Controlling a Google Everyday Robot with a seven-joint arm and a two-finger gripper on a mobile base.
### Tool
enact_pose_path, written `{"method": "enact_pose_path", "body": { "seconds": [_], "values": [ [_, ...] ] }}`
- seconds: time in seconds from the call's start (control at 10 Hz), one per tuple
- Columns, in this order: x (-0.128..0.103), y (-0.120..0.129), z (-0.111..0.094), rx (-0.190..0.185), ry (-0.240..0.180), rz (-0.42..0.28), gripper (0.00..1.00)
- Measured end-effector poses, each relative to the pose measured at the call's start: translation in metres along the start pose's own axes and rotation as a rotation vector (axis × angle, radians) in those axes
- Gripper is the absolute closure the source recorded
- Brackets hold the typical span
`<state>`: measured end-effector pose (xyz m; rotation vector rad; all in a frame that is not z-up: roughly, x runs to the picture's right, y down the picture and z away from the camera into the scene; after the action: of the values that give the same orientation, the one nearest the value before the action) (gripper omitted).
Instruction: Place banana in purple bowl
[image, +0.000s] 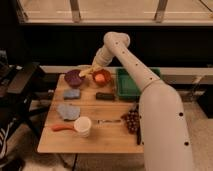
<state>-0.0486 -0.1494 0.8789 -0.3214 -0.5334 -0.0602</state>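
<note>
The pale yellow banana (86, 72) hangs from my gripper (92, 68) between the two bowls at the back of the wooden table. Its lower end points left toward the rim of the dark purple bowl (74, 78). The orange-red bowl (102, 77) stands just right of the gripper. My white arm reaches in from the lower right and bends down over the bowls.
A green tray (128, 85) stands at the back right. A dark block (105, 96), a blue sponge (71, 93), a blue-grey cloth (68, 111), a white cup (82, 126), an orange-red utensil (62, 128), a fork (107, 120) and grapes (132, 120) lie on the table (110, 137).
</note>
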Motion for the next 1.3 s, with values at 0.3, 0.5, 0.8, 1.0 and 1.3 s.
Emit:
{"method": "enact_pose_path", "body": {
  "seconds": [0.3,0.5,0.8,1.0,1.3],
  "values": [
    [-0.002,-0.008,0.000,0.015,-0.006,-0.006,1.00],
    [0.000,-0.007,0.000,0.015,-0.002,-0.007,1.00],
    [-0.011,-0.017,0.014,0.041,0.012,-0.076,1.00],
    [-0.036,-0.029,0.041,0.058,0.020,-0.156,1.00],
    [-0.035,-0.039,0.067,0.078,0.056,-0.212,1.00]
  ]
}}
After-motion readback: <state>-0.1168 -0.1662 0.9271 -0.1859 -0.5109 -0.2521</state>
